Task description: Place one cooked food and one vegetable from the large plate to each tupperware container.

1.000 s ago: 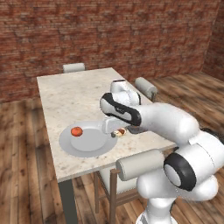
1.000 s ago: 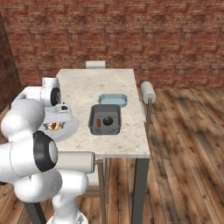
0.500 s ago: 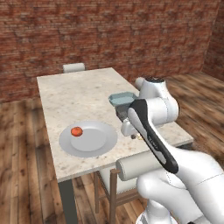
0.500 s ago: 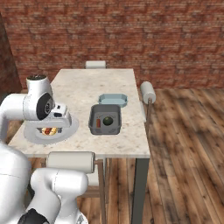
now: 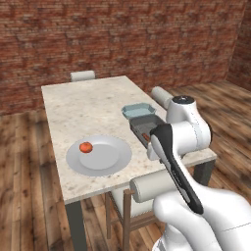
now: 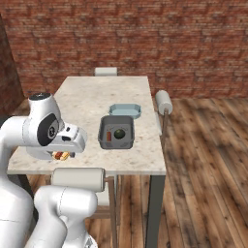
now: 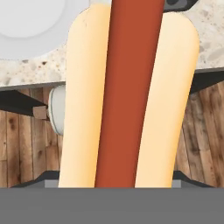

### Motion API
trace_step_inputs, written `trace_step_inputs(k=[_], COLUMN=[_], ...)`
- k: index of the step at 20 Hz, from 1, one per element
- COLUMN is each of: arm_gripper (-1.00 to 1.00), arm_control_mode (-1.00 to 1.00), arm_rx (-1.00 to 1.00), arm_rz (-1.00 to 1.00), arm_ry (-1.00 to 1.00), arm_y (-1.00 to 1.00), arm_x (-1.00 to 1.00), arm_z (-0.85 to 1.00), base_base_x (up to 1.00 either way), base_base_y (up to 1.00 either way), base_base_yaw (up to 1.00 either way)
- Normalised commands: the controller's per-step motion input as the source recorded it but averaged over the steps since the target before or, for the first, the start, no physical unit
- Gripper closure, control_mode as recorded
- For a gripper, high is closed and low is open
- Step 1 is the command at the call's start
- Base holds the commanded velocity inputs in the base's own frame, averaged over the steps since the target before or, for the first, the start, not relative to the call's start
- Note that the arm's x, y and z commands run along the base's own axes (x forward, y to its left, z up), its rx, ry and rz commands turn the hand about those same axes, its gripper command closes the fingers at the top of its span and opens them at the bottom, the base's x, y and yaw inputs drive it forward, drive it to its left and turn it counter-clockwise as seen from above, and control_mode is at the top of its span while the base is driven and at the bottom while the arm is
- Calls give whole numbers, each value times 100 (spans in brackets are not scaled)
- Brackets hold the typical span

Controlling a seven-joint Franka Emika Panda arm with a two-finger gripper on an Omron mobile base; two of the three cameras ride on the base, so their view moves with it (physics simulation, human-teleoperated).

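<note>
While the claw [image 6: 62,156] hangs above the near table edge, clamped on the one hot dog [image 7: 131,94], the other things lie to either side of it. Left of the claw sits one plate [image 5: 99,156] bearing one tomato [image 5: 86,147]. Right of it lie two tubs: a dark-grey tub [image 6: 116,132] holding one sausage [image 6: 109,136] and one green ball [image 6: 119,133], and beyond that a light-blue tub [image 6: 125,110].

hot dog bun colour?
Pale cream-yellow bun, red-brown sausage down the middle; clearest in the hand view.
</note>
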Motion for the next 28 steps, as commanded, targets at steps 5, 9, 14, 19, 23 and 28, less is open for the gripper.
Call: trace_step_inputs(k=[5,9,14,19,23,28], arm_gripper=[100,100,100,100,100,100], arm_control_mode=[-100,100,100,100,100,100], arm_rx=[0,0,0,0,0,0], arm_rz=[0,0,0,0,0,0], arm_ry=[0,0,0,0,0,0], arm_y=[0,0,0,0,0,0], arm_x=[0,0,0,0,0,0], arm_z=[0,0,0,0,0,0], base_base_x=[0,1,5,1,21,40], base_base_y=[0,-4,-57,-94,-100,-100], base_base_yaw=[0,0,1,0,0,13])
